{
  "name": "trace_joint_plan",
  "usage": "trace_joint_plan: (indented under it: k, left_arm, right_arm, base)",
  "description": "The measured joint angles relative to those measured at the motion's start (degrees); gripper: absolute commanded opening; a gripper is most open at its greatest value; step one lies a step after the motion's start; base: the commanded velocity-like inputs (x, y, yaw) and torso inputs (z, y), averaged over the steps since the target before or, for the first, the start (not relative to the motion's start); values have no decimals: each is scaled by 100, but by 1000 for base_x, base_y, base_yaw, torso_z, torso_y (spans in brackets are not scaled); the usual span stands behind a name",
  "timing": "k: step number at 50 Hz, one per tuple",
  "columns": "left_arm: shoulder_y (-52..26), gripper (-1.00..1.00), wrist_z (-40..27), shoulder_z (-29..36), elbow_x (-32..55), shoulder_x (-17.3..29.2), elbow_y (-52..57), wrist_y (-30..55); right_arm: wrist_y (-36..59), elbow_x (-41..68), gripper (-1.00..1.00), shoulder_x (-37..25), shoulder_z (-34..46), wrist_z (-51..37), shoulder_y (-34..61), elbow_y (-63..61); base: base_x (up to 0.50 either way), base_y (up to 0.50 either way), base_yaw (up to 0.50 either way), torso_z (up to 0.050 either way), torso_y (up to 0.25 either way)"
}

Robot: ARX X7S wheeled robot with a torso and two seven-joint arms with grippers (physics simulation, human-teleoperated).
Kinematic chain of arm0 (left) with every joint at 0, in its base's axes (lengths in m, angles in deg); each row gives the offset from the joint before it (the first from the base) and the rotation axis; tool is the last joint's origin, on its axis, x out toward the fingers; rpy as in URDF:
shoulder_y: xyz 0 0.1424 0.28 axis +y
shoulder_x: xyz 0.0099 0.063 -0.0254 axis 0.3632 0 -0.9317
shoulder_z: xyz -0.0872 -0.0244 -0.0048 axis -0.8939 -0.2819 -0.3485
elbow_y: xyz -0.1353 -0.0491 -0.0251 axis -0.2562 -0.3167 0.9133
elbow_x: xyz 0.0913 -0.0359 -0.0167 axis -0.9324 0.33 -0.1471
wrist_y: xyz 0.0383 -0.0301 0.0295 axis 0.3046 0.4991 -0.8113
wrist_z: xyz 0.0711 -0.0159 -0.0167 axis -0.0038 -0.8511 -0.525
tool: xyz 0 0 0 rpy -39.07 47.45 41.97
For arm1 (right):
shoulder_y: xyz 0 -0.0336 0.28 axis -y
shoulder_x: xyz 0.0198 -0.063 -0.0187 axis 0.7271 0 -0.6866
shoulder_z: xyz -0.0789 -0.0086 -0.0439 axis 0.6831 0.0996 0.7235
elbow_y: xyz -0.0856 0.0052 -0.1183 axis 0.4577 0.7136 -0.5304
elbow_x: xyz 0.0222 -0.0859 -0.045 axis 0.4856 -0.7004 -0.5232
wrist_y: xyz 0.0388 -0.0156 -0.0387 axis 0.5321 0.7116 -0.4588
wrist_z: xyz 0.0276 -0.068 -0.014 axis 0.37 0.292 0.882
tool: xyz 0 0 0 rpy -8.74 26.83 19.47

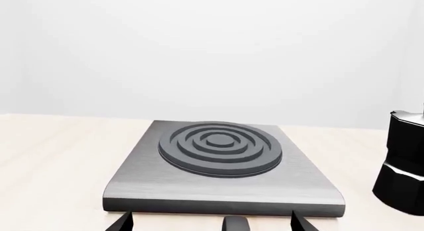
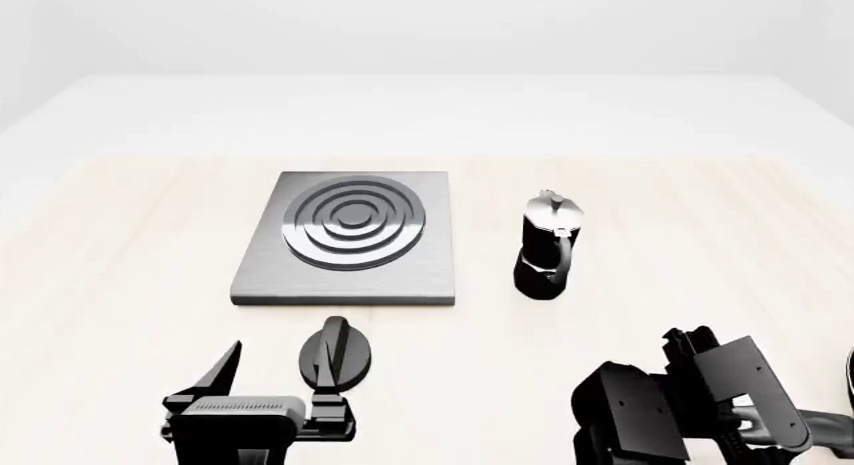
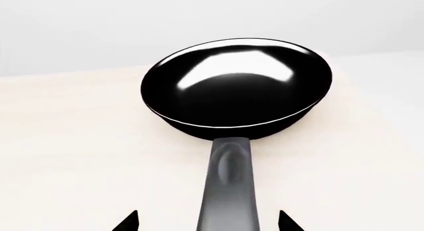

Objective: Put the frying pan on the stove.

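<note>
Pan check first: the frying pan [image 3: 235, 89] sits flat on the light wooden table [image 2: 120, 245], way off on my right side. I only really get it through the right wrist camera; in the head view it's just a dark sliver at the right edge. Its glossy inside faces up and the long handle [image 3: 229, 191] runs straight back toward the right gripper [image 3: 206, 222]. The two fingertips [image 3: 127, 222] are spread wide, one on each side of the handle, not touching it and holding nothing.

Over on the other side, the stove [image 2: 350, 237] lies flat on the table, grey plate with the dark ring burner [image 2: 355, 221] toward its far half. Nothing is on it. A small black knob [image 2: 336, 353] lies on the table just in front of the stove's near edge. The moka pot [image 2: 549, 245] stands upright just right of the stove, not touching it.

My left gripper [image 2: 274, 380] hangs low near the knob, pointed at the stove. From its wrist camera the fingertips [image 1: 121, 223] are spread apart with nothing between them but the knob ahead, so it's open and empty too.
</note>
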State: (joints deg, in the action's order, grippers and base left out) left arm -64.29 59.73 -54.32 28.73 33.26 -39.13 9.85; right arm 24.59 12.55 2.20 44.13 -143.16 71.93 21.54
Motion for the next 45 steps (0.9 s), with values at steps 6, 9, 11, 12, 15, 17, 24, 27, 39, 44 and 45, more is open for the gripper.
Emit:
trace_joint_plan:
  k: [6,9,11,12,15,17,24,27,39,44,45]
  left_arm:
    - [-6,100,-12,12,1,7,-5,-4]
    - [-10,100,-18,17,2,10,-9,-7]
    - [-12,100,-21,21,2,12,-12,-8]
    - [-14,100,-23,23,2,13,-13,-9]
    - [-18,100,-28,29,3,16,-17,-11]
    - [-20,100,-31,33,3,18,-22,-14]
    - [-27,100,-43,49,3,25,-26,-18]
    - [-30,100,-48,56,4,29,-26,-19]
    - [-30,100,-68,75,14,48,-19,-29]
    - [-27,100,-78,81,18,55,-19,-37]
    - [-26,100,-79,83,18,56,-21,-39]
  right_arm:
    - [-30,47,100,-2,-13,38,25,87]
    - [-35,73,100,-3,-23,47,30,115]
    - [-47,93,100,-2,-35,53,34,141]
    - [-57,102,100,-1,-41,57,37,158]
    - [-92,132,100,0,-61,74,45,222]
    - [-114,154,100,-1,-77,88,46,264]
    - [-177,220,100,-3,-115,127,51,390]
    - [-198,235,-100,-6,-121,142,54,437]
    - [-205,280,-100,-40,-138,73,-15,396]
    - [-146,303,-100,-64,-117,42,-143,179]
    - [-131,304,-100,-69,-108,37,-179,123]
  base:
    - [0,0,0,0,0]
    - [0,0,0,0,0]
    - [0,0,0,0,0]
    - [0,0,0,0,0]
    - [0,0,0,0,0]
    - [0,0,0,0,0]
    - [0,0,0,0,0]
    - [0,0,0,0,0]
    - [0,0,0,0,0]
    - [0,0,0,0,0]
    - [0,0,0,0,0]
